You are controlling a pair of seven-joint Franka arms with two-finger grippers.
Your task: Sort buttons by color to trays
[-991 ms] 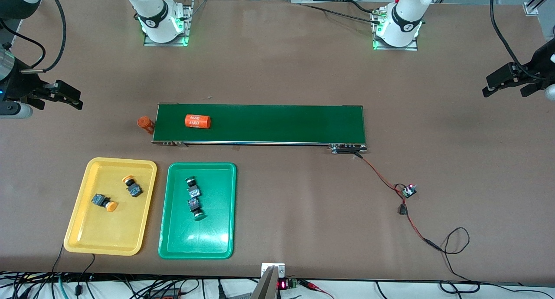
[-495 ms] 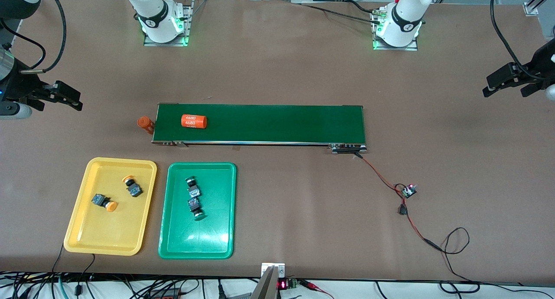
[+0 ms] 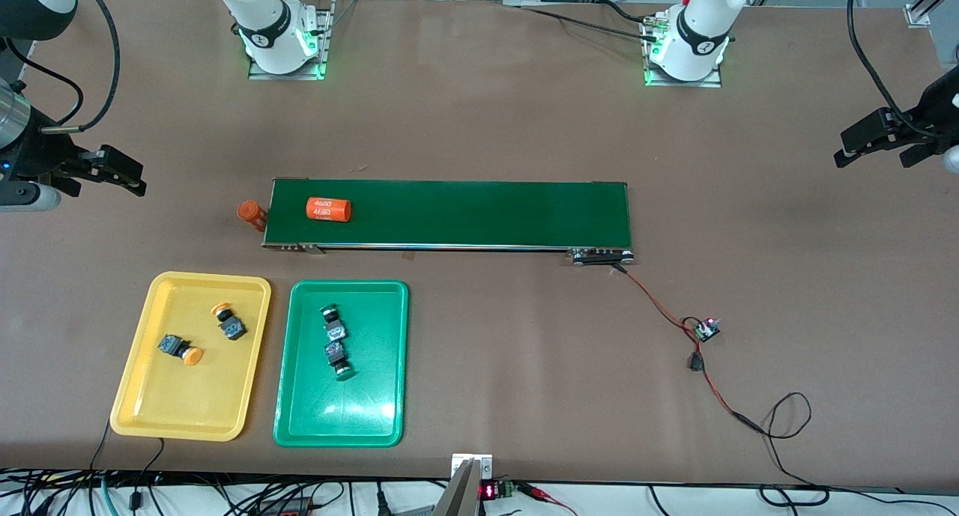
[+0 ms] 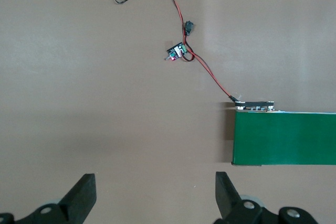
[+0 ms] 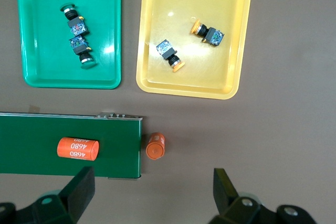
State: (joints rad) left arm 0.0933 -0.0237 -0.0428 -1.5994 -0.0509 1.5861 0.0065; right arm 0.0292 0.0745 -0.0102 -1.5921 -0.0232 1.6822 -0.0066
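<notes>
The yellow tray and the green tray lie side by side, nearer to the front camera than the belt. Two yellow-orange buttons lie on their sides in the yellow tray. Two green buttons lie in the green tray. In the right wrist view both trays and all the buttons show. My right gripper is open and empty, up over the table at the right arm's end. My left gripper is open and empty over bare table at the left arm's end.
A long dark green conveyor belt lies across the middle. An orange cylinder marked 4680 lies on it near the right arm's end. A second orange cylinder stands just off that end. A small circuit board with red and black wires lies toward the left arm's end.
The orange cylinder on the belt has moved along it toward the right arm's end. My right gripper has shifted slightly. The left arm has not moved.
</notes>
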